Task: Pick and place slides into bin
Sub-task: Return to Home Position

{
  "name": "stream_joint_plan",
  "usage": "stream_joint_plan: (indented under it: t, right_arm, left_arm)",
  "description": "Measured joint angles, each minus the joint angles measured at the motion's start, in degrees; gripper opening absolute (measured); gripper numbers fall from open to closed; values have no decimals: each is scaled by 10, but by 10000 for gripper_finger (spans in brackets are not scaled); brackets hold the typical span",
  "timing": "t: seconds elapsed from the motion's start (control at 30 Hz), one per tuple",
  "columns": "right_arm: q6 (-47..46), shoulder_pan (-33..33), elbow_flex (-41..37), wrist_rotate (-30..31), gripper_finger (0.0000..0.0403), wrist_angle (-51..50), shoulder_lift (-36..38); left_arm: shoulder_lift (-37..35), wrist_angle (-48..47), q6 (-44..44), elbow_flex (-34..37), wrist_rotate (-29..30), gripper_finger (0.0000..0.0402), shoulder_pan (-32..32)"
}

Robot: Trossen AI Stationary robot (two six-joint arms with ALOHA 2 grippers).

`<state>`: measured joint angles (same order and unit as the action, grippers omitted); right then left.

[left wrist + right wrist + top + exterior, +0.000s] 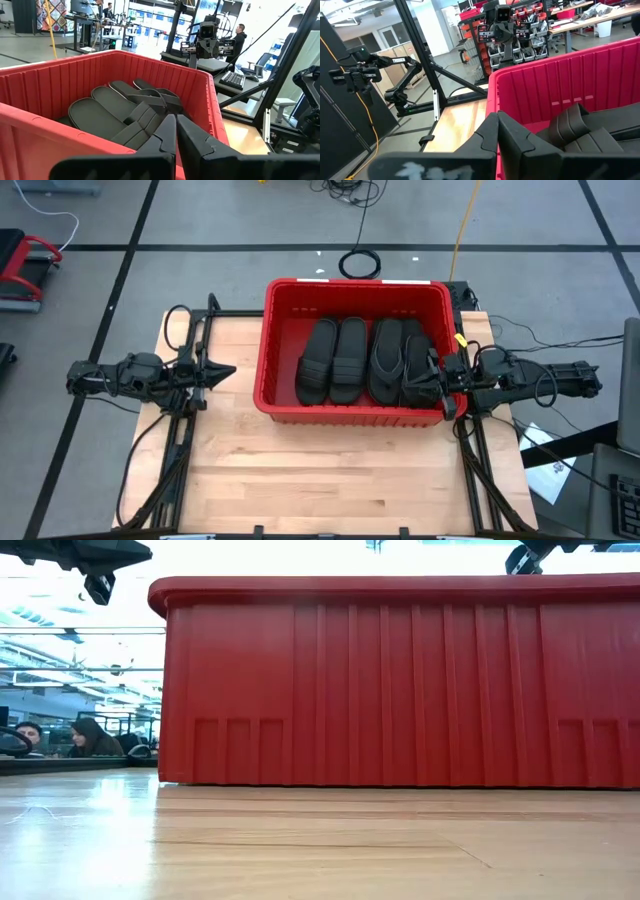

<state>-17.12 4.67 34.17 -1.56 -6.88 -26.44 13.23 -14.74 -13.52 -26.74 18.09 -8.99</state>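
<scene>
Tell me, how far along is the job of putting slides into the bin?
Done: the slides lie in the bin, four visible abreast; none shows on the table. In hand: nothing; the left gripper is shut beside the bin, the right gripper shut at its right rim. Left: only parking the arms, it seems.

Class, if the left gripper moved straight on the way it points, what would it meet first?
The left gripper would probably meet the bin at its near wall, unless it clears the rim.
</scene>
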Motion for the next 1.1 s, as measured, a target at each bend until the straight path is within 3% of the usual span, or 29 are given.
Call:
stream_joint_plan:
  t: [1.1]
  right_arm:
    - [0, 0, 0, 0, 0, 0, 0]
  left_arm:
    - [0, 0, 0, 0, 0, 15, 0]
